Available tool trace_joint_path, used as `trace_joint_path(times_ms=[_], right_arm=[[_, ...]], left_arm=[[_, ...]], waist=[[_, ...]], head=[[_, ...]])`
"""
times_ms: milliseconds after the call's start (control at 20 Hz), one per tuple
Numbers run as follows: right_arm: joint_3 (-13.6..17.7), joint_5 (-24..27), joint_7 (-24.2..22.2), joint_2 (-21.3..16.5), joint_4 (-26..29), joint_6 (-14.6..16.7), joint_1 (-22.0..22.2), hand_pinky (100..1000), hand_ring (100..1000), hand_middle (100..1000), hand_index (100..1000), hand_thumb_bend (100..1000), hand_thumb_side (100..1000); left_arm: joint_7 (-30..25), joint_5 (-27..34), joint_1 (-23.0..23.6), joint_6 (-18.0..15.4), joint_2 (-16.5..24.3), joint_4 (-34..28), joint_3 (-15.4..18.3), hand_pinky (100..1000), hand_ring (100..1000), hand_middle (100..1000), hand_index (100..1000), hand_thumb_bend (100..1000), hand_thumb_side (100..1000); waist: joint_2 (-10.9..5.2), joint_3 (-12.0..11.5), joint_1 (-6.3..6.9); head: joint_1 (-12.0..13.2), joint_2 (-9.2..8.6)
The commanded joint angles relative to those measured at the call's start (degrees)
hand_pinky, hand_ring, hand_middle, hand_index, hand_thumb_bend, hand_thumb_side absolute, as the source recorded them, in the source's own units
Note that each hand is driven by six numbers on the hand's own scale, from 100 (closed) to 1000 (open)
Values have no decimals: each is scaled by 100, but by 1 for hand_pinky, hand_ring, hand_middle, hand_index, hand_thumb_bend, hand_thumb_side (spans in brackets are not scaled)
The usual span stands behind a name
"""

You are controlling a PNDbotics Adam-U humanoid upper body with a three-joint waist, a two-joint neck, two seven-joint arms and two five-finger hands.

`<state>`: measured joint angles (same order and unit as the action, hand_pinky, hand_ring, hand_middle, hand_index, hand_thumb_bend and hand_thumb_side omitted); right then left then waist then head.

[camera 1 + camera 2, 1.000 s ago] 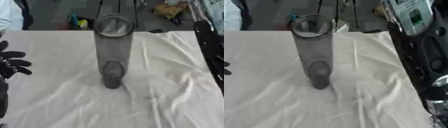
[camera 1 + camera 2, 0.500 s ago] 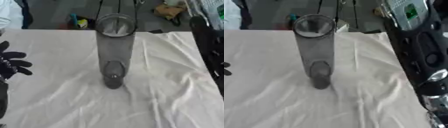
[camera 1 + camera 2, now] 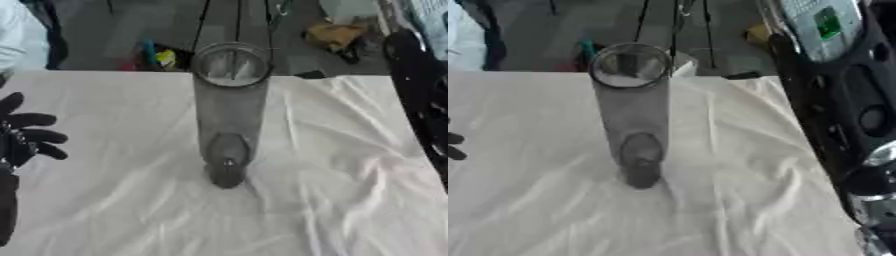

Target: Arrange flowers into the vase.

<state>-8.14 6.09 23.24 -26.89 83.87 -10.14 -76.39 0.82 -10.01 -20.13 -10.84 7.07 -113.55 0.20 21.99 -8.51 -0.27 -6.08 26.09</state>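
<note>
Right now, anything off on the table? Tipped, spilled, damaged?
Nothing tipped or spilled. The glass vase stands upright mid-table on the wrinkled white cloth. It holds no flowers, and none show anywhere in view, which is odd for this task. The left hand hovers open at the left edge; the right arm fills the right side.

Right arm (image 3: 859, 150) further into view at the right edge.

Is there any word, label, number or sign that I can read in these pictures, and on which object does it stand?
No readable text anywhere.
The vase and the white cloth carry no markings.
The panel with a green patch at the top right of the right eye view is too blurred to read.
</note>
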Motion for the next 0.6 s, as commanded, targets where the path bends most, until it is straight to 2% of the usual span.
trace_joint_path(times_ms=[50,600], right_arm=[[31,107,41,-1,162,-85,-194,100,100,100,215,100,699],[-51,229,61,214,287,-367,-199,100,100,100,215,100,704]], left_arm=[[-21,39,-19,-6,123,-104,-69,498,601,658,929,100,1000],[-37,76,-57,-12,111,-104,-75,500,601,658,929,100,1000]], waist=[[-260,-11,-99],[-305,-72,-148]], head=[[7,-60],[34,-3]])
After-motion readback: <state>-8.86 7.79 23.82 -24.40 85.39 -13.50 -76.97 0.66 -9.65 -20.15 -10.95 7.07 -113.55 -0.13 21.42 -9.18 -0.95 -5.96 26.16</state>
